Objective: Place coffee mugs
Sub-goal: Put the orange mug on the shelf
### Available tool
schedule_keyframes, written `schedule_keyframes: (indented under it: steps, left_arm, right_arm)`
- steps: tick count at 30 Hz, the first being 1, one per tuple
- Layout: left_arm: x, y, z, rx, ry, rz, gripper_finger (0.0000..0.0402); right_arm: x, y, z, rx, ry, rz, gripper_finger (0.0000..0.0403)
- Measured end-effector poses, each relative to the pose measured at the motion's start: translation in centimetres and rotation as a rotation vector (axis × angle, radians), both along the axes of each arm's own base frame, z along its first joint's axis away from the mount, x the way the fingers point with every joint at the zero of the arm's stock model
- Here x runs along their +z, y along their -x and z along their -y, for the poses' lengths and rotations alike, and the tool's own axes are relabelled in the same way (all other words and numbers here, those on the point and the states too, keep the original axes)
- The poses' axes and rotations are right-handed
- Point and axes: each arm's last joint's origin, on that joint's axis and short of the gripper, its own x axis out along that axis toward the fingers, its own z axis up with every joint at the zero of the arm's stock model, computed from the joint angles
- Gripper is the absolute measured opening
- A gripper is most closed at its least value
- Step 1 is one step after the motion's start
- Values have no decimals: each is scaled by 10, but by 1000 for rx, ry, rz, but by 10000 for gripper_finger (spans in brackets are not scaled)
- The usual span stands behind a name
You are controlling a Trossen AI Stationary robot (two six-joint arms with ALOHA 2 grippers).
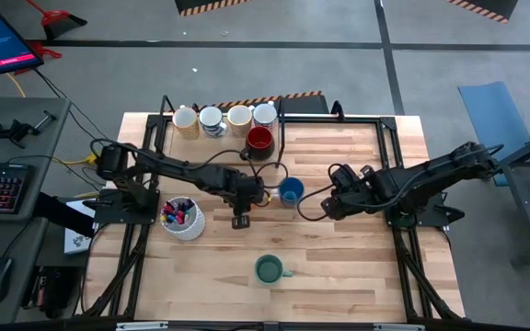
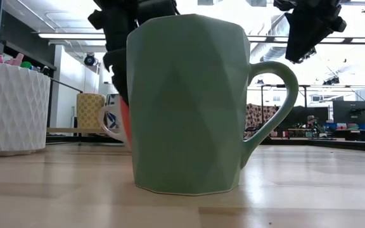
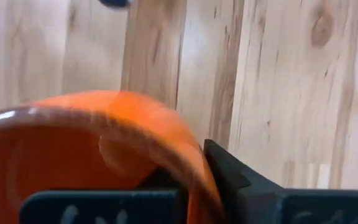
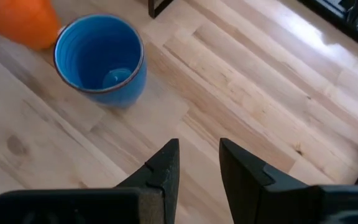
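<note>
Pale plank bench [image 1: 339,267], framed by a dark rail, grey floor all round. Going left to right in the high view:

At 9 o'clock, white perforated pen holder [image 1: 183,219] full of markers, standing by the left arm's base.

At 11 to 12 o'clock, along the far edge, a row of four cream mugs [image 1: 224,119], side by side and close; just nearer than the row's right end, dark red mug [image 1: 259,141], upright.

Near centre, left hand [image 1: 243,197], pinched on the rim of the orange mug [image 3: 98,146]: in the left wrist view, one dark finger [image 3: 241,180] outside the wall, the other inside. Orange mug almost wholly hidden under the hand from above, only a sliver of colour showing in the low view behind the green one.

Just right of that hand, blue mug [image 1: 291,190], upright, mouth up, standing free; orange mug close beside it in the right wrist view.

At 6 o'clock, green mug [image 1: 269,269], alone, well apart from the rest, handle toward 3 o'clock.

At 3 o'clock, right hand [image 1: 335,193], empty, fingers [image 4: 163,171] parted by a narrow gap, above the bare bench near the blue mug, not touching it.
</note>
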Motion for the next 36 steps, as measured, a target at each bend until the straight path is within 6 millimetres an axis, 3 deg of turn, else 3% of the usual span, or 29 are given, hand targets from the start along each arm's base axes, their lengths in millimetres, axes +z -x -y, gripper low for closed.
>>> schedule_keyframes:
  steps: [4,14,23,30,36]
  left_arm:
    - [11,-1,0,31,4,10,14]
    - [87,6,-4,-7,-129,-22,9]
    - [135,59,-26,88,-286,-193,9]
    - [151,94,-57,201,-255,-195,9]
    - [126,127,-82,308,-198,-266,9]
  right_arm:
    - [0,0,1,-4,22,6,92]
    - [-1,1,2,-10,55,3,92]
    - [0,0,1,-12,51,14,92]
    - [0,-1,1,-14,46,24,92]
    - [-1,-1,0,-9,24,22,92]
